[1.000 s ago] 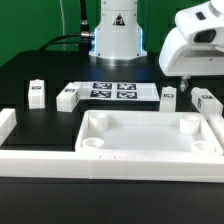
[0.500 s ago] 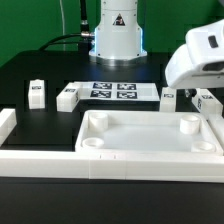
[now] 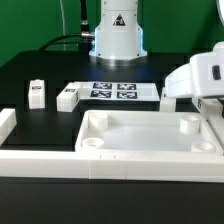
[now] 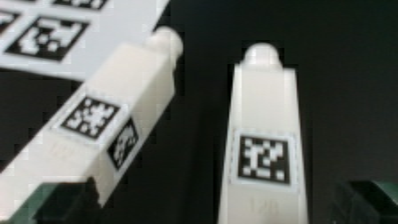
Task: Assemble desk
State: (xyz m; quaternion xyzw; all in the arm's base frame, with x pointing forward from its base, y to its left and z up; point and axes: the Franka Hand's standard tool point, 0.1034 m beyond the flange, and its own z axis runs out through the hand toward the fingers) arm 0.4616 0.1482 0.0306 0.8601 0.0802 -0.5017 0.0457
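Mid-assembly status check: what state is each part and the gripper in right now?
White plastic tray-like tabletop: flat on the table, sockets up, visible sockets empty.
Two white square tagged legs at the exterior view's left: loose, unattached.
Two more white tagged legs in the wrist view: lying apart, ungripped.
Two-finger gripper: open, empty.

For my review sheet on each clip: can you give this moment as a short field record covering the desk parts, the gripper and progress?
tabletop: open side up, visible corner sockets empty
first leg: loose, toward the exterior view's left
second leg: loose, beside the first, not touching it
third leg and fourth leg: lying side by side with a gap, tags up, below the gripper
gripper: open, holding nothing
marker board: beyond the tabletop in the exterior view
progress: no leg fitted
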